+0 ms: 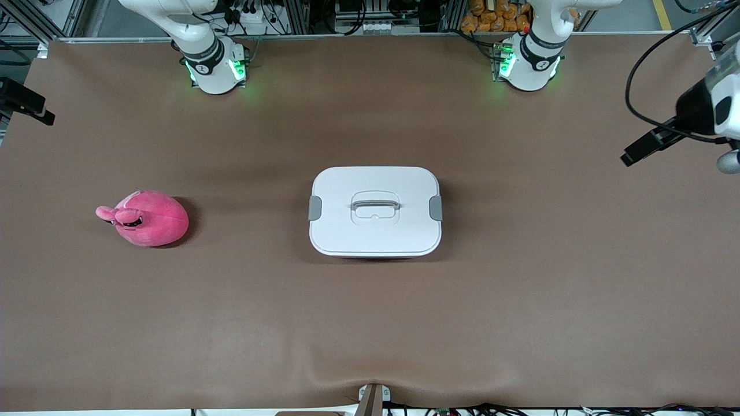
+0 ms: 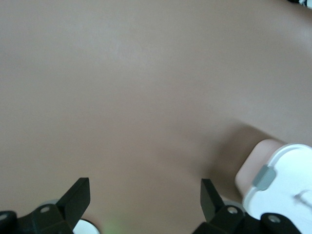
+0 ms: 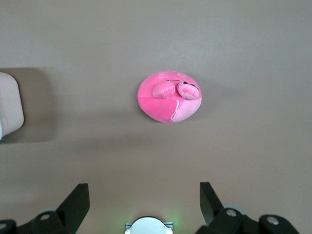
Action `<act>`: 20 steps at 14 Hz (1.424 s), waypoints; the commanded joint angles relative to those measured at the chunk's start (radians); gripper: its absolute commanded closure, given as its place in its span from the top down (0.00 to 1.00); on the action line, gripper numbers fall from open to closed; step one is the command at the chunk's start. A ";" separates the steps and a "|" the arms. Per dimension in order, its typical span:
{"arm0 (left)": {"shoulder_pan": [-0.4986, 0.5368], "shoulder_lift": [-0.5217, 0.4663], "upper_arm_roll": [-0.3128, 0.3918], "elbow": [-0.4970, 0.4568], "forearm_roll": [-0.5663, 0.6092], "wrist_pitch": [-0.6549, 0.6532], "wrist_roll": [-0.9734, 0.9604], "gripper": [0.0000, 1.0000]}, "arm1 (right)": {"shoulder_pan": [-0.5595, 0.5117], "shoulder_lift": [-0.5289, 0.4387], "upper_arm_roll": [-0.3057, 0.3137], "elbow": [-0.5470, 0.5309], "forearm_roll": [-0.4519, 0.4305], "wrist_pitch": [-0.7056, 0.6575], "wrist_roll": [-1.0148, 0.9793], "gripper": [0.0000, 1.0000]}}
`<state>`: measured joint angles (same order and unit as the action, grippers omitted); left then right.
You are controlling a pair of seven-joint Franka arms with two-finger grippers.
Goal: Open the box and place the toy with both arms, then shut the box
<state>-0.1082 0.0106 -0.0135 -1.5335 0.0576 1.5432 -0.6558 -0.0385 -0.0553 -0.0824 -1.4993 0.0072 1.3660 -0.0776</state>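
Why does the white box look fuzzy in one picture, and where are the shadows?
Left wrist view: the box sits at the frame's edge, soft and out of focus. Front view: it is sharp, with a faint shadow beside it; the toy casts a darker one. Right wrist view: the toy looks crisp.

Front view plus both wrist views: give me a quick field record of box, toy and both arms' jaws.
box: white-lidded box at the table's middle, lid on, grey side clips at both ends
handle: lying flat in the lid's centre recess
toy: pink plush toy on the table, apart from the box, toward the right arm's end
left gripper: jaws open, holds nothing, over bare table beside the box
right gripper: jaws open, holds nothing, over bare table near the toy
task state: not started
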 commanded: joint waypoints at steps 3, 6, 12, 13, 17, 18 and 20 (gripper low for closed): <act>-0.002 0.020 -0.037 0.018 -0.031 -0.008 -0.233 1.00 | -0.020 0.006 0.010 0.013 0.016 -0.004 0.004 1.00; -0.004 0.022 -0.054 0.021 -0.088 0.020 -0.361 1.00 | -0.020 0.006 0.010 0.013 0.017 -0.005 0.006 1.00; -0.018 0.110 -0.200 0.029 -0.081 0.116 -0.825 1.00 | -0.032 0.012 0.010 0.013 0.019 -0.005 0.006 1.00; -0.022 0.129 -0.201 0.029 -0.081 0.139 -0.887 1.00 | -0.032 0.011 0.010 0.013 0.019 -0.005 0.006 1.00; -0.091 0.170 -0.215 0.032 -0.076 0.213 -1.080 1.00 | -0.032 0.012 0.010 0.013 0.019 -0.005 0.006 1.00; -0.102 0.183 -0.215 0.032 -0.076 0.222 -1.143 1.00 | -0.032 0.012 0.010 0.013 0.019 -0.005 0.006 1.00; -0.145 0.204 -0.215 0.033 -0.061 0.225 -1.218 1.00 | -0.032 0.012 0.010 0.013 0.019 -0.005 0.006 1.00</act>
<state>-0.2255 0.1890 -0.2269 -1.5254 -0.0212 1.7646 -1.7984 -0.0501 -0.0482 -0.0834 -1.4995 0.0100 1.3660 -0.0776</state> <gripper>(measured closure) 0.000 0.000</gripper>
